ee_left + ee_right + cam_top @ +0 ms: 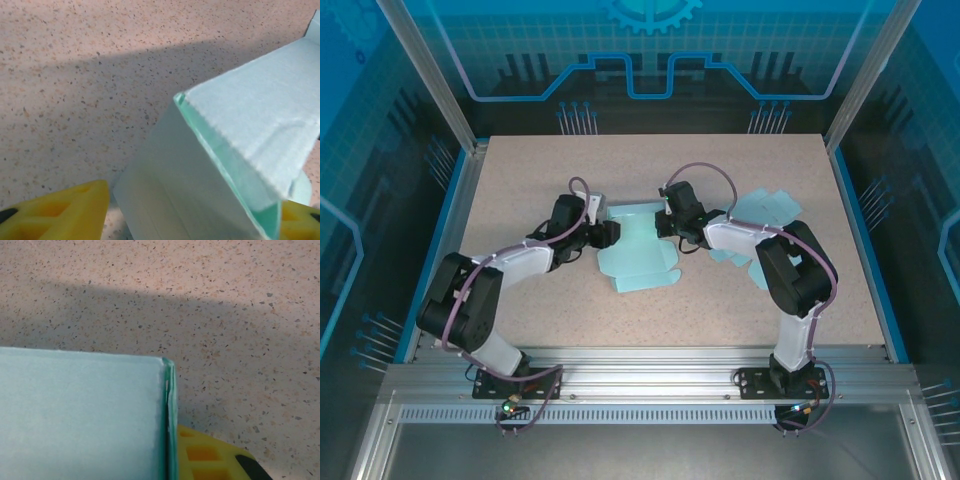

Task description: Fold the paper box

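Paper box (638,255) lies at the middle of the desk (520,190), between the 2 arms. It is a pale teal blank, only partly worked up: most of it seems flat on the surface, while the far end, where both arms meet it, is raised. The left arm (535,258) reaches in from the left and the right arm (740,238) from the right, each taking 1 side of that end. This placing looks meant to let one side be pinned while the other is bent against it. The right jaws are together, clamped on a thin upright wall of the box. In the right wrist view the wall's edge (167,415) runs right against 1 yellow finger (210,457), the other being hidden behind the panel, and I judge this grip to be the anchor. The left jaws stand apart, straddling a raised flap. In the left wrist view its folded corner (185,100) rises between the yellow fingers (65,212); the left one is just beside the panel, though I cannot tell whether it touches. Standing astride the crease suits pressing the flap onto its wall. Spare blanks (767,208) lie behind the right arm, apart from the work, presumably to keep them out of the way. The near flaps are not yet raised.
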